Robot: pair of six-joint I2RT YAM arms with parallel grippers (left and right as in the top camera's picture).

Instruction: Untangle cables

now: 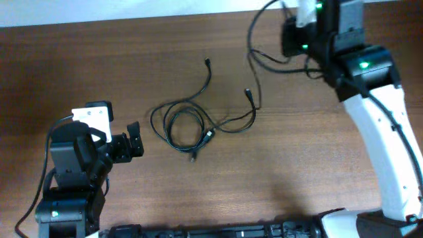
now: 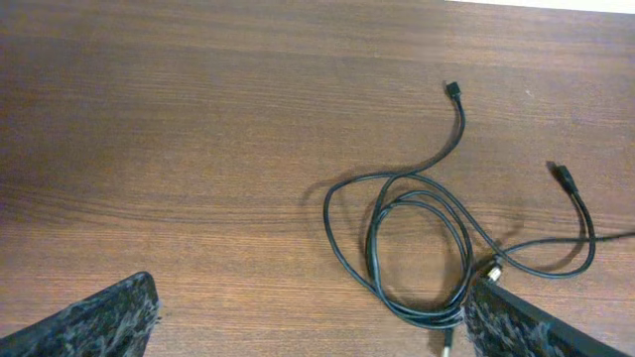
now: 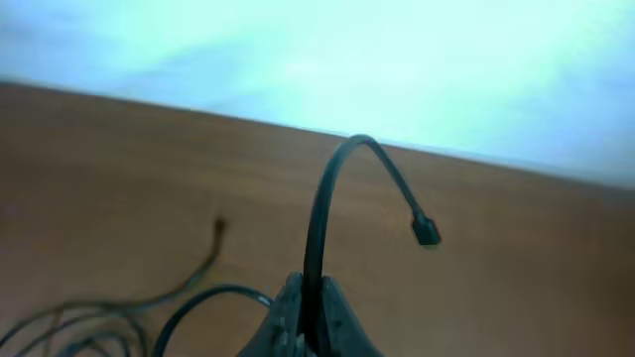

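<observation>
The cables [image 1: 185, 125] lie as a loose black coil at the table's middle, with plug ends at the far side [image 1: 207, 61] and right [image 1: 249, 92]. In the left wrist view the coil [image 2: 417, 248] lies by my right finger. My left gripper [image 1: 135, 142] is open and empty, left of the coil, its fingers wide apart [image 2: 313, 322]. My right gripper [image 1: 291, 36] is at the far right, shut on one cable [image 3: 332, 188] that arches up from the fingers [image 3: 310, 297] to a free plug end [image 3: 426, 230]. That cable also shows overhead [image 1: 253, 26].
The brown wooden table [image 1: 297, 172] ends at a pale wall along the far edge [image 1: 132, 10]. The white right arm [image 1: 383, 139] spans the right side. Thick black wires [image 1: 297, 66] hang near the right wrist. The left arm's base [image 1: 66, 192] sits at the near left.
</observation>
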